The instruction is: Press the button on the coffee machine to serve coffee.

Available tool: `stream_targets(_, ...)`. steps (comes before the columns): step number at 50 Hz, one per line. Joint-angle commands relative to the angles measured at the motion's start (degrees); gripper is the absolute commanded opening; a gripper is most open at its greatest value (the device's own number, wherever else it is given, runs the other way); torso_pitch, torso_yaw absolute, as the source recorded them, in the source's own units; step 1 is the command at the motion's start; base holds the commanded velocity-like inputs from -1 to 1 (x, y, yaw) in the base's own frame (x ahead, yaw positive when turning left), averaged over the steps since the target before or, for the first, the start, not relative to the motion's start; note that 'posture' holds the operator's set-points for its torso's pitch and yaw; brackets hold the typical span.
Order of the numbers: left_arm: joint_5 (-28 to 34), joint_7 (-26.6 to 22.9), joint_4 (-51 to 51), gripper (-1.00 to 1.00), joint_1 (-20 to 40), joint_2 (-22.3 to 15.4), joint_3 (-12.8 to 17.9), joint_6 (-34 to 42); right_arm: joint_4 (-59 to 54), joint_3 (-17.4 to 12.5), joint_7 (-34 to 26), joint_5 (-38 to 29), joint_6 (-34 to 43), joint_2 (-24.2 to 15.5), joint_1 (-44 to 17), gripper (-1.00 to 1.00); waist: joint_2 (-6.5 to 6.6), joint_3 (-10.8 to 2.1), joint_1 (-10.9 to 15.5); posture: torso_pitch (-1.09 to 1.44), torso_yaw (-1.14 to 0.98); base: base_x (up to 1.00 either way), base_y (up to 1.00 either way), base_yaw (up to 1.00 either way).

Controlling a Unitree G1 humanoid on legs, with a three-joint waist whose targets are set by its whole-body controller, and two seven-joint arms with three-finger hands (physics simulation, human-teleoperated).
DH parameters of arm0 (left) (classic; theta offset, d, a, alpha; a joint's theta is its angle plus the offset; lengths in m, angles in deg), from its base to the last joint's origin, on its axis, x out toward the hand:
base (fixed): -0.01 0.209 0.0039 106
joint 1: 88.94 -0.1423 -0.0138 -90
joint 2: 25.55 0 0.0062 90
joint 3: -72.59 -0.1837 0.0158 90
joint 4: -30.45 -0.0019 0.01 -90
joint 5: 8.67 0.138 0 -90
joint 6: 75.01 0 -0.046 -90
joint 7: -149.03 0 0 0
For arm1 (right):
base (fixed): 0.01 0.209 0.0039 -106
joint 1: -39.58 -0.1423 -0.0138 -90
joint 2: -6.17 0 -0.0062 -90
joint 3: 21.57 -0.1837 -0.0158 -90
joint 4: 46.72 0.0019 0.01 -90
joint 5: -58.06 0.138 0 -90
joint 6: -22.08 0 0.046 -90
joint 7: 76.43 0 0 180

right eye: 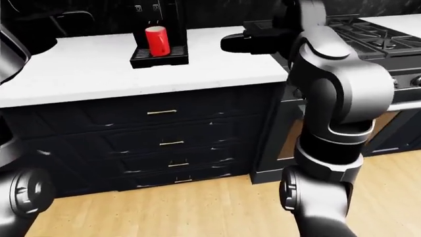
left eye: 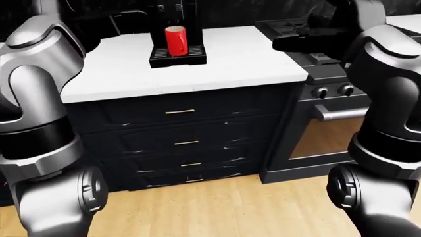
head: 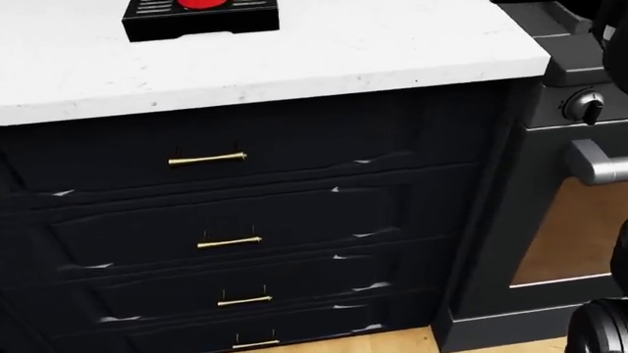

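Note:
The black coffee machine [left eye: 174,12] stands at the top of the white counter [left eye: 243,59] in the left-eye view, cut off by the top edge. Small light buttons [right eye: 156,7] show on its face. A red cup [left eye: 175,40] stands on its drip tray [left eye: 177,56]. My right hand [right eye: 253,42] is a dark shape held out to the left over the counter's right end, to the right of the machine and apart from it. Its fingers do not show clearly. My left arm [left eye: 36,98] fills the left edge, and its hand is a dark shape over the counter, to the left of the machine.
A black stove [right eye: 368,34] with knobs [left eye: 320,92] and an oven handle [left eye: 342,112] adjoins the counter on the right. Dark drawers with gold handles [head: 206,158] sit below the counter. Wood floor [left eye: 217,207] lies at the bottom.

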Motion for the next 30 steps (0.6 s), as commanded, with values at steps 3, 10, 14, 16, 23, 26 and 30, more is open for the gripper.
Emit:
stream_targets(3,0.19,0.17,1.07,1.0,1.81,-0.31,0.26,-1.82,0.73,0.2,-0.61,0.35,-1.77,-0.86,-1.86,1.0,0.48,-1.6,-0.16,0.0,0.0,0.05,0.15,0.0)
stream_targets(10,0.18,0.08,1.28,1.0,0.96,-0.52,0.5,-1.92,0.88,-0.38,-0.91,0.73,-2.07,-0.99,-0.89,1.0,-3.34,-0.45,-0.06,0.0,0.0,0.14,0.13,0.0)
stream_targets(14,0.08,0.27,1.19,1.0,1.33,-0.39,0.34,-1.83,0.79,-0.49,-0.86,0.96,-2.51,-1.09,-0.46,1.0,-6.9,-0.81,0.37,0.0,0.0,0.17,0.11,0.0)
stream_targets(16,-0.06,0.52,1.57,1.0,1.03,-0.15,0.44,-1.71,1.06,-0.63,-0.85,1.11,-2.51,-1.16,-0.12,1.0,-6.63,-1.04,0.17,0.0,0.0,0.18,0.05,0.0)
stream_targets(23,-0.24,0.6,1.59,1.0,1.25,-0.18,0.29,-1.68,1.54,-0.51,-0.7,1.41,-2.48,-1.2,0.39,1.0,-3.67,-0.61,0.34,0.0,0.0,0.22,0.0,0.0)
stream_targets(26,-0.22,0.63,1.39,1.0,1.31,-0.24,0.33,-1.8,1.43,-0.46,-0.71,1.49,-2.71,-1.18,0.4,1.0,0.24,-1.08,-0.4,0.0,0.0,0.25,0.0,0.0)
stream_targets(30,-0.11,0.46,0.93,1.0,1.3,-0.42,0.35,-2.2,1.38,-0.38,-0.67,1.51,-2.85,-1.17,0.45,1.0,0.48,-0.48,-0.27,0.0,0.0,0.26,0.0,0.0)
